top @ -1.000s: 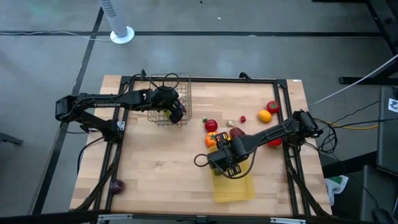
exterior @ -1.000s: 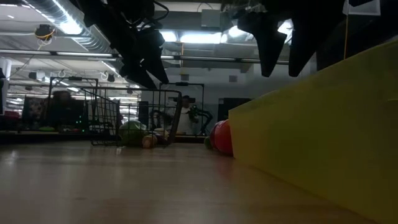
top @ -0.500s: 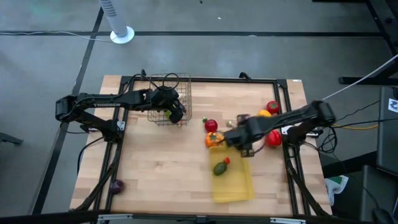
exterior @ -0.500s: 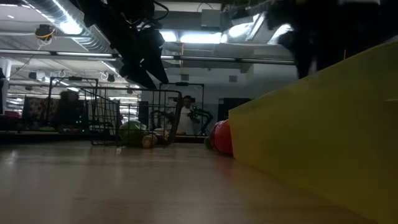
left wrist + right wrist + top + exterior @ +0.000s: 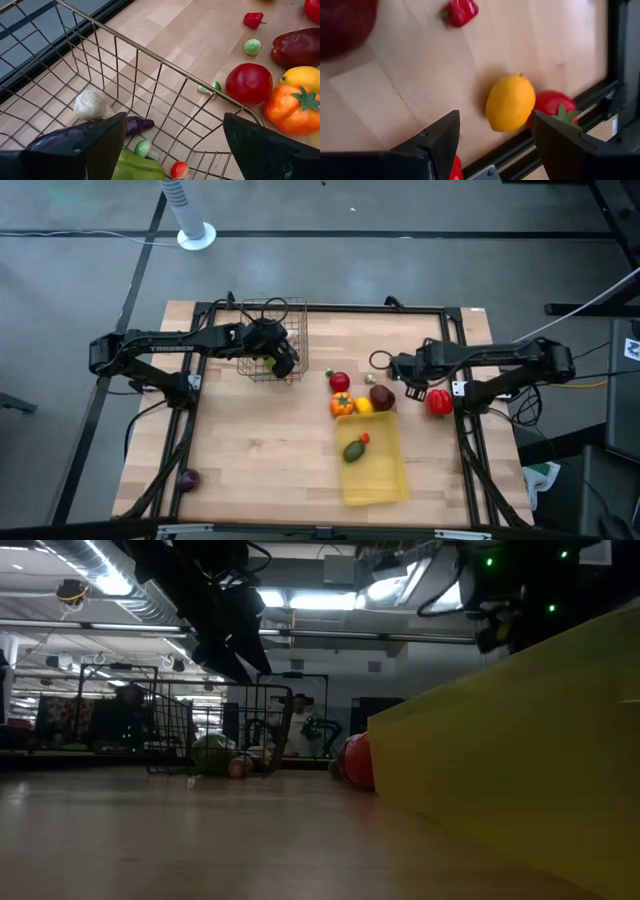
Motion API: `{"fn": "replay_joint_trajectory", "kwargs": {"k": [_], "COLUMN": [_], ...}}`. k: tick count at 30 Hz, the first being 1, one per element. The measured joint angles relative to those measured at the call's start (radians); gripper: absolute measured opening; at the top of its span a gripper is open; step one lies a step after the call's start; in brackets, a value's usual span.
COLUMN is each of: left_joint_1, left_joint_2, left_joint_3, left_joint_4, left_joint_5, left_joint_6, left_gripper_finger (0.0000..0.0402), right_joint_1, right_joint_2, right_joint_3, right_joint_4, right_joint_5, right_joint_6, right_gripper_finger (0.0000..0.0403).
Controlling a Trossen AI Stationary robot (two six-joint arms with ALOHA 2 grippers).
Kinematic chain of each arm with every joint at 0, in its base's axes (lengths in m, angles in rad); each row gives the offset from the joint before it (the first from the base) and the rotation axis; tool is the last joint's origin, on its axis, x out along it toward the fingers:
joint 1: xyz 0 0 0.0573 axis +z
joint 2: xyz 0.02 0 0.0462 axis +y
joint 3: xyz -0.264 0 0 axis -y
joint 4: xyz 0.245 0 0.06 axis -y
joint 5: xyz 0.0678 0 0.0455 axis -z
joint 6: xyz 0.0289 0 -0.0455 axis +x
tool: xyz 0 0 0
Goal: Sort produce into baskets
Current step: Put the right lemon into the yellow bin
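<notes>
The left gripper [image 5: 283, 360] is held over the boxy dark wire-mesh basket [image 5: 270, 313] at the far left part of the light wooden table [image 5: 260, 450], its fingers [image 5: 85, 145] spread apart with nothing between them. Inside the mesh basket a whitish garlic-like bulb [image 5: 91, 104], a long purple eggplant [image 5: 135, 123], a green pepper [image 5: 137, 169], a small green ball [image 5: 143, 148] and a small red piece [image 5: 178, 169] are seen. The right gripper [image 5: 398, 367] is positioned above the table near the far right side, jaws parted and empty, with an orange-yellow lemon-shaped fruit [image 5: 509, 102] lying on the wood below it, touching a red tomato [image 5: 553, 104] beside the black table frame [image 5: 600, 105]. A small red chili pepper [image 5: 460, 12] is seen farther off. The shallow translucent yellow plastic tray [image 5: 380, 480] is placed near the table's middle toward the front, and a green avocado-like piece [image 5: 354, 450] with a small red piece [image 5: 366, 438] is contained in it. Just beyond the tray's far edge an orange tomato [image 5: 342, 404], a yellow lemon [image 5: 363, 405], a dark red pepper [image 5: 381, 396] and a round red tomato [image 5: 340, 382] are clustered. A bright red bell pepper [image 5: 438, 401] is left at the right edge, and a purple round item [image 5: 187, 478] at the front left corner.
</notes>
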State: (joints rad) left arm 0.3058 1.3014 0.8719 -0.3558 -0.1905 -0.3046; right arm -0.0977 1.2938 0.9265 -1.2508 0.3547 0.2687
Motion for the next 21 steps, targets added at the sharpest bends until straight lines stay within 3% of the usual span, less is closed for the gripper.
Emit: {"fn": "replay_joint_trajectory", "kwargs": {"k": [5, 15, 21], "left_joint_1": [0.000, 0.000, 0.000], "left_joint_2": [0.000, 0.000, 0.000], "left_joint_3": [0.000, 0.000, 0.000], "left_joint_4": [0.000, 0.000, 0.000], "left_joint_5": [0.000, 0.000, 0.000], "left_joint_6": [0.000, 0.000, 0.000], "left_gripper_finger": [0.0328, 0.0328, 0.0328], "right_joint_1": [-0.072, -0.249, -0.283], "right_joint_2": [0.002, 0.002, 0.002], "right_joint_3": [-0.022, -0.021, -0.021], "right_joint_4": [0.021, 0.031, 0.071], "right_joint_5": [-0.046, -0.050, -0.073], "right_joint_6": [-0.041, -0.118, -0.132], "right_gripper_finger": [0.0258, 0.0393, 0.0370]}}
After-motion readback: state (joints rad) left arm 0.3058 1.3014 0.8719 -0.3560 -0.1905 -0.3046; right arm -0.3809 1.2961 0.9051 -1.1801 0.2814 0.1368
